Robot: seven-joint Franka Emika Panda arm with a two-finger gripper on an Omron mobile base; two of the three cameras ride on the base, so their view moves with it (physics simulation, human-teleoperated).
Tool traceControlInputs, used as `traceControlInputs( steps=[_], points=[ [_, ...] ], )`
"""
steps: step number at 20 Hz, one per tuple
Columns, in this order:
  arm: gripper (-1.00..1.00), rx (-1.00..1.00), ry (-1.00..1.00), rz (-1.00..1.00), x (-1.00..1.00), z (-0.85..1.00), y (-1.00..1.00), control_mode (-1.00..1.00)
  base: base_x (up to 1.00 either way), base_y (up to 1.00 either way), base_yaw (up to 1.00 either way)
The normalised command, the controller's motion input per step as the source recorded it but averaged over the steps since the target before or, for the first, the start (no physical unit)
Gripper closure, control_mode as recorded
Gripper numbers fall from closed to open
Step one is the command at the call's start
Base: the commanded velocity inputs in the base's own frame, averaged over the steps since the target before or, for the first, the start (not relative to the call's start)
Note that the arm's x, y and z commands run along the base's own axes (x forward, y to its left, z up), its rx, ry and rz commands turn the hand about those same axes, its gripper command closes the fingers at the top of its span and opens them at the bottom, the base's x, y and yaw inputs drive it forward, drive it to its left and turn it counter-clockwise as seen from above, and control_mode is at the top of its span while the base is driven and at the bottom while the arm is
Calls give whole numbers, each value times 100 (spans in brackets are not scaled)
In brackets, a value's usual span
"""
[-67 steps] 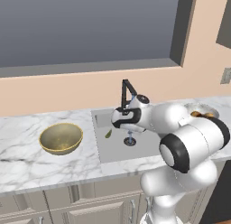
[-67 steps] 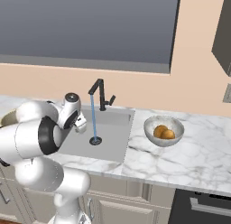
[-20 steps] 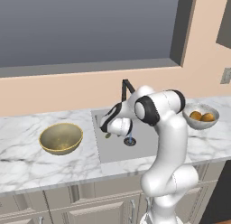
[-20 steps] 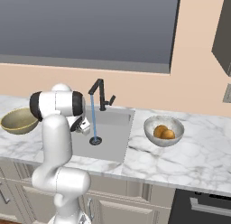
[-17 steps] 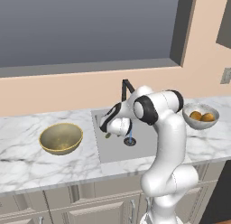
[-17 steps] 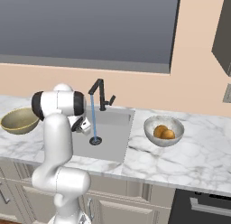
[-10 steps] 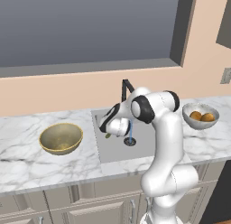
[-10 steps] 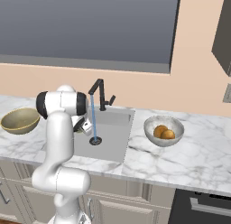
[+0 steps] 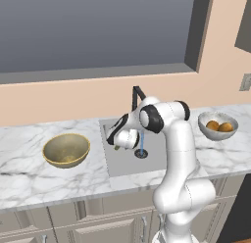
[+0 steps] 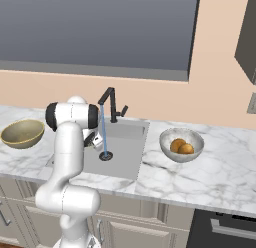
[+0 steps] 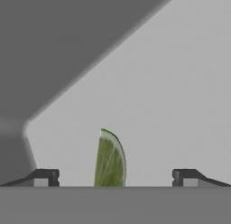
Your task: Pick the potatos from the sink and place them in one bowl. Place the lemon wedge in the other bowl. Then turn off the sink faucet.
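Observation:
In the hand view the lemon wedge (image 11: 109,161), a thin olive-green sliver, lies on the grey sink floor between my open gripper's (image 11: 115,178) two fingertips (image 11: 45,177). My gripper (image 9: 115,144) hangs low in the left part of the sink (image 9: 128,164), pointing down at the wedge. Both orange-brown potatos (image 9: 219,126) sit in the silvery bowl (image 9: 205,131) on the right counter. On the left counter stands the dull gold bowl (image 9: 66,150) with nothing in it. From the black faucet (image 9: 137,96) a blue stream runs down to the drain (image 9: 141,154).
White marble counter (image 9: 29,176) surrounds the sink, with a peach wall and a dark window behind. The water stream (image 10: 103,131) falls just right of my hand. Cabinet fronts (image 10: 150,227) lie below the counter edge.
The arm has unfolded and swung left over the sink, and the hand has come down over the lemon wedge. Bowls, potatos and running water are unchanged.

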Motion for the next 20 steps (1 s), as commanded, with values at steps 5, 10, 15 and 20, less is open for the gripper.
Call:
traceControlInputs(
  steps=[5, 10, 15, 20],
  points=[
    [-100, -1, 0, -2, 20, -17, 20, -100, 0, 0, 0],
    [-100, -1, 0, -1, 20, -23, 18, -100, 0, 0, 0],
    [100, -3, 1, -2, 8, -27, 28, -100, 0, 0, 0],
    [100, -5, 5, -1, 4, -39, 30, -100, 0, 0, 0]
  ],
)
